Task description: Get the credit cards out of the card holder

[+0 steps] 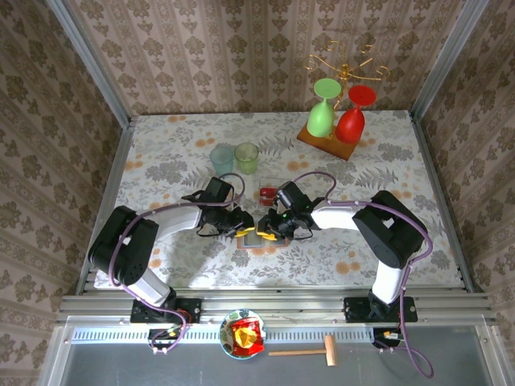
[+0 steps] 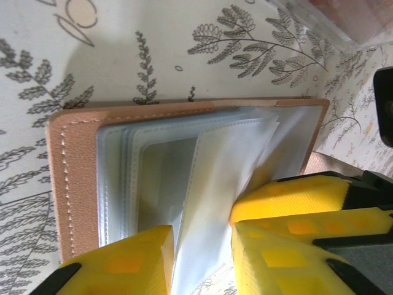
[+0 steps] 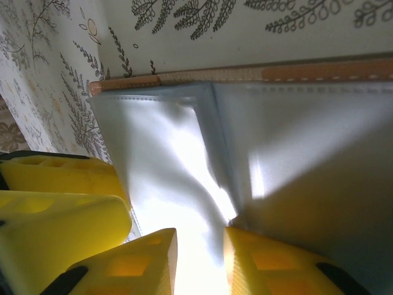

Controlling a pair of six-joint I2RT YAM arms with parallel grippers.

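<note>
The card holder [image 1: 251, 237] lies open on the flowered cloth between both grippers. Its tan leather edge [image 2: 73, 184] frames clear sleeves [image 2: 159, 160]; the same edge [image 3: 295, 72] runs along the top of the right wrist view. My left gripper [image 2: 201, 228] stands open, and one sleeve page rises between its yellow fingers. My right gripper [image 3: 199, 233] is open too, with a bright sleeve page [image 3: 166, 160] in its gap. Each gripper's finger [image 2: 288, 195] shows in the other's view. Red credit cards [image 1: 268, 193] lie in a clear tray just beyond the holder.
Two clear cups [image 1: 221, 158] [image 1: 246, 156] stand behind the left gripper. A wooden board [image 1: 326, 143] with green and red goblets sits at the back right. A bowl holding a snack packet [image 1: 244, 336] and a wooden mallet [image 1: 310, 351] lie below the table's near rail.
</note>
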